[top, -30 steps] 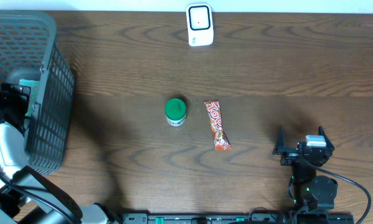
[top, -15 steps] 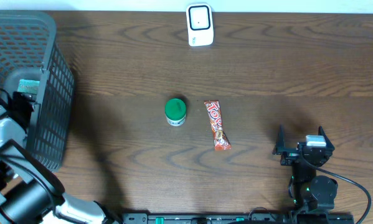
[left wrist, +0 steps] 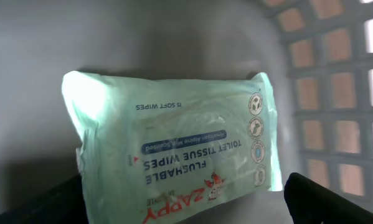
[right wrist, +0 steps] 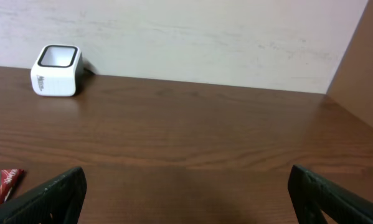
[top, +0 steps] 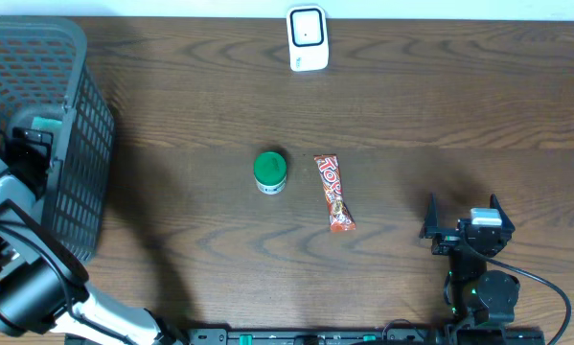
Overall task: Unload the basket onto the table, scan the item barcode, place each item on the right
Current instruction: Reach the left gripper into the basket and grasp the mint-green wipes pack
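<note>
a pale green pack of flushable toilet tissue wipes (left wrist: 174, 143) lies flat on the grey floor of the basket (left wrist: 335, 93), its print upside down. the basket's lattice wall rises at the right. the left gripper (left wrist: 186, 205) hangs above the pack, its dark fingertips (left wrist: 323, 202) spread wide in the bottom corners.

Wood table (top: 411, 115): grey basket (top: 76, 163) left, white scanner (top: 307, 38) far edge, green-lidded jar (top: 269, 172) beside candy bar (top: 334, 193) centre.
</note>
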Motion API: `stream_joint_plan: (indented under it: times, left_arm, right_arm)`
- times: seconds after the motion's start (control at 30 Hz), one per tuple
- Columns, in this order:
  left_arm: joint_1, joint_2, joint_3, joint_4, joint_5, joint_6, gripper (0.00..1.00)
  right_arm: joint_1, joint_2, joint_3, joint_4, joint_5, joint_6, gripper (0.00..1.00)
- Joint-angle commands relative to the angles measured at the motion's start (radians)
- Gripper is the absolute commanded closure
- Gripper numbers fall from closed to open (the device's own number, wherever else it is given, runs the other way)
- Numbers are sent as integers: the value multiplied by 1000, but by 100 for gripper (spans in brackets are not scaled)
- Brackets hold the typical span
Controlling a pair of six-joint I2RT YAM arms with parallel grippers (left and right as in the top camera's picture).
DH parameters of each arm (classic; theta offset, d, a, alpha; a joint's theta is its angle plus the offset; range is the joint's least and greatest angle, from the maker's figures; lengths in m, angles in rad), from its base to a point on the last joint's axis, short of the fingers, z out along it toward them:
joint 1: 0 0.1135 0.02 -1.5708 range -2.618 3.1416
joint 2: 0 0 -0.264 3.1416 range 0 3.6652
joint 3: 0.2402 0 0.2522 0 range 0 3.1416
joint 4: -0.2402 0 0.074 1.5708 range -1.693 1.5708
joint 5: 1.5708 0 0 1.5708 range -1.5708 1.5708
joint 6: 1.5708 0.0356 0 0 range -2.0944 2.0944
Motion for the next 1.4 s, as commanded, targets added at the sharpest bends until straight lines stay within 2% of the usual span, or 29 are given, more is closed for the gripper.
stream_joint_plan:
  times: [0.0, 0.03, 0.1, 0.13, 0.2, 0.23, 0.47, 0.63, 0.87, 1.03, 1.2, 1.33, 1.37]
  left_arm:
    - [-2, 153, -63, -48, 91, -28, 3]
    - [-2, 163, -63, -50, 91, -28, 16]
    - [-2, 176, -63, -67, 91, -27, 50]
    - [-2, 179, -63, -76, 92, -23, 62]
    - [-2, 180, -63, -86, 118, 4, 85]
    - [-2, 180, -63, -88, 134, 16, 91]
    - [6, 137, -62, -97, 260, 48, 93]
    - [27, -67, -62, -138, 311, 48, 93]
    - [56, -479, -62, -278, 170, 48, 93]
    - [57, -708, -62, -342, 69, 67, 93]
    - [57, -826, -62, -362, 43, 66, 93]
    - [57, -841, -62, -381, 37, 66, 93]
    - [57, -837, -62, -394, 24, 63, 85]
  right_arm:
    - [11, -10, -1, -3, 8, -10, 1]
    - [11, -10, -1, -4, 9, -9, 1]
    - [11, -10, -1, -4, 9, -9, 1]
    - [11, -10, -1, -3, 9, -9, 1]
    - [11, -10, -1, -4, 9, -10, 1]
    - [11, -10, -1, -3, 8, -10, 1]
    - [11, -10, -1, -3, 9, -10, 1]
    - [11, -10, -1, -3, 9, -9, 1]
    - [11, -10, -1, -3, 9, -9, 1]
    - [11, -10, -1, -4, 9, -9, 1]
    - [11, -10, -1, -3, 9, -10, 1]
    - [11, -10, -1, -3, 9, -10, 1]
    - [11, -10, -1, -3, 9, -10, 1]
